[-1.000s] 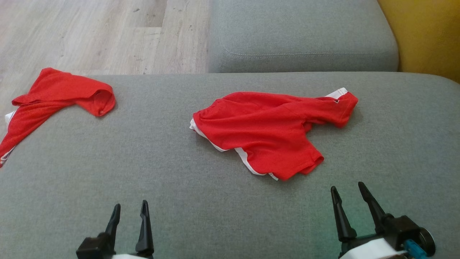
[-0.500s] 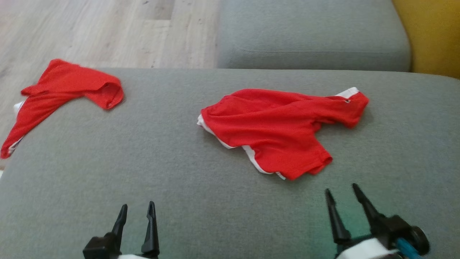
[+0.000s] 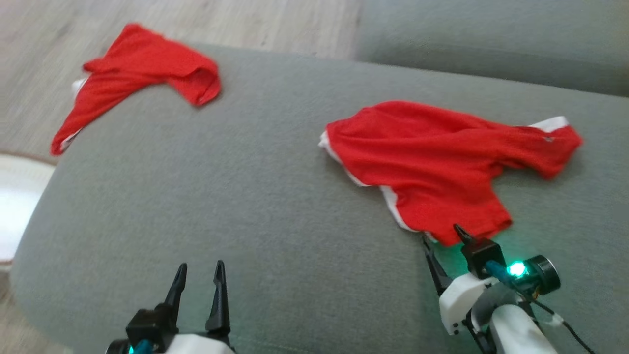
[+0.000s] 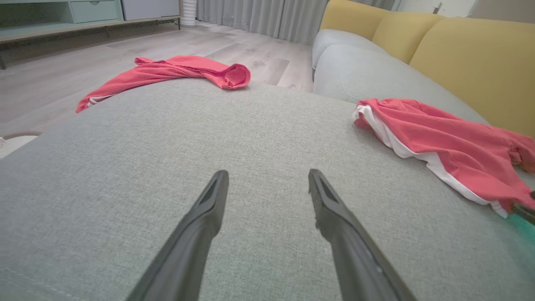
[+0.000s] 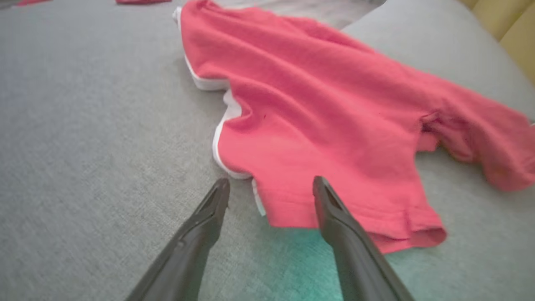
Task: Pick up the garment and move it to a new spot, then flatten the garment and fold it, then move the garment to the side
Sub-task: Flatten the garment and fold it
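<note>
The garment (image 3: 442, 162) is red with white trim and lies crumpled on the right half of the grey sofa cushion (image 3: 245, 196). It also shows in the left wrist view (image 4: 451, 142) and in the right wrist view (image 5: 326, 108). My right gripper (image 3: 441, 235) is open at the garment's near hem. In its own view (image 5: 271, 182) one fingertip sits over the red hem and the other over bare cushion beside the white trim. My left gripper (image 3: 200, 265) is open over bare cushion at the lower left, well away from the garment (image 4: 267, 173).
A second red garment (image 3: 142, 73) hangs over the cushion's far left edge (image 4: 175, 71). Another grey cushion (image 3: 491, 44) lies behind, with yellow backrests (image 4: 459, 54) to the right. Wooden floor (image 3: 49, 29) and a white object (image 3: 14, 196) lie to the left.
The head camera has swung, shifting the whole picture. My right gripper has moved forward to the garment's near hem. The left gripper has kept its place, and both stay open.
</note>
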